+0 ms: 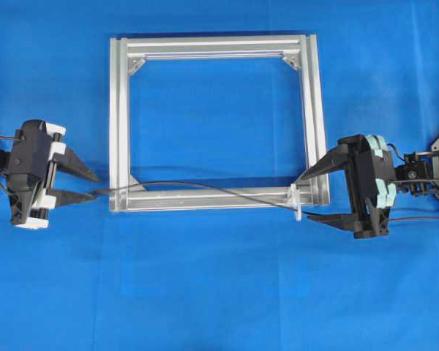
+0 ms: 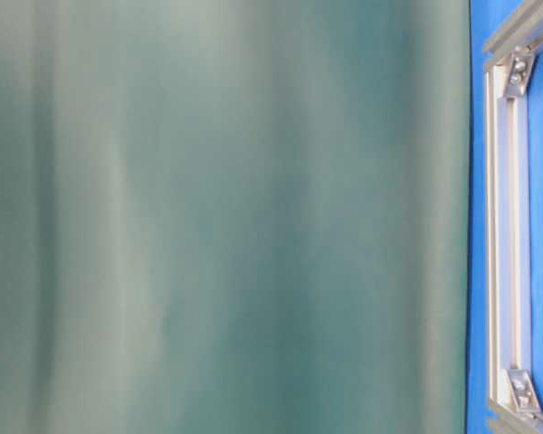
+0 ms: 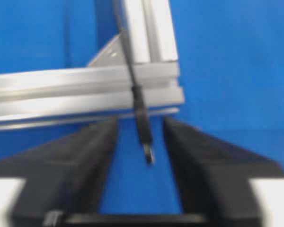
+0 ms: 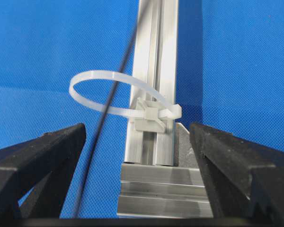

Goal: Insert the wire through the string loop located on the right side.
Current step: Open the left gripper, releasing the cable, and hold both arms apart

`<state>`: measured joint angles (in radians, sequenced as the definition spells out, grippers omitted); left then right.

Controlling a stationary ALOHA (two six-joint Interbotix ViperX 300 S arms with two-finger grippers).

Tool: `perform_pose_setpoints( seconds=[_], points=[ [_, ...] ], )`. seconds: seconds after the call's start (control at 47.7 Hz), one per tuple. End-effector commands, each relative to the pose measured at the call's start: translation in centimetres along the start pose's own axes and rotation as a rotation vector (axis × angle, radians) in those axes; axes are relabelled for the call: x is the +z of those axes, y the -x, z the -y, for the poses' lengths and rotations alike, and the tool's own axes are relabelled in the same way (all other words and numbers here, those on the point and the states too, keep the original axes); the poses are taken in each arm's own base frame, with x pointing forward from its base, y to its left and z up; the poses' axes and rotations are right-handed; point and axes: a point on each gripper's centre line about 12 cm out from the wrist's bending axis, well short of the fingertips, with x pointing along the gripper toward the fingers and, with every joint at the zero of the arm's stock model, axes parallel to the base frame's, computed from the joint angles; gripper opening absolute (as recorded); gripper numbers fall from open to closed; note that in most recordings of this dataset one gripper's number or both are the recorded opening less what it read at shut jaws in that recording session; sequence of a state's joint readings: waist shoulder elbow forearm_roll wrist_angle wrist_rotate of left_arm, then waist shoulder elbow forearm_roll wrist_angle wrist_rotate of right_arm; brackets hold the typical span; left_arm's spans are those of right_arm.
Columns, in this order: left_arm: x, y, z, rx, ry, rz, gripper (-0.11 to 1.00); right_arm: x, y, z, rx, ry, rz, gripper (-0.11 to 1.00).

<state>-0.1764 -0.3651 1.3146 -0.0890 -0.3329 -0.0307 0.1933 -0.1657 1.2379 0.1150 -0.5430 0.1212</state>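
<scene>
Left claw [image 3: 149, 142] spread around blurred wire [image 3: 143, 123] tip; right claw [image 4: 137, 142] spread, table-level view blocked.

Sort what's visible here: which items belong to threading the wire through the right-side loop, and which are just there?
Part of the job:
- wire, passing through the loop
- string loop, fixed on the frame's right corner
- left gripper, open, the wire's end between its fingers
- right gripper, open beside the loop

Just there:
- aluminium frame
- blue cloth

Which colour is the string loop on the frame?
Translucent white; the string loop shows best in the right wrist view.
</scene>
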Motion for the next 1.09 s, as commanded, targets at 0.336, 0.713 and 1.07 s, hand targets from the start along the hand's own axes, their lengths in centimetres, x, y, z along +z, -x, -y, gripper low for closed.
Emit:
perform_pose_setpoints(
  seconds=[0.336,0.713,1.07],
  points=[
    [1.2,0.1,-0.2,0.006,0.006,0.042,0.67,1.2,0.2,-0.3,0.012,0.0,0.034,0.93],
    [5.4,1.8,0.4,-0.015,0.007,0.121,0.67,3.7,2.0,-0.6,0.024,-0.005,0.075,0.93],
    [6.9,3.8,0.2,-0.013,0.006,0.173,0.67,6.2,4.5,-1.1,0.045,0.005,0.106,0.93]
  ],
)
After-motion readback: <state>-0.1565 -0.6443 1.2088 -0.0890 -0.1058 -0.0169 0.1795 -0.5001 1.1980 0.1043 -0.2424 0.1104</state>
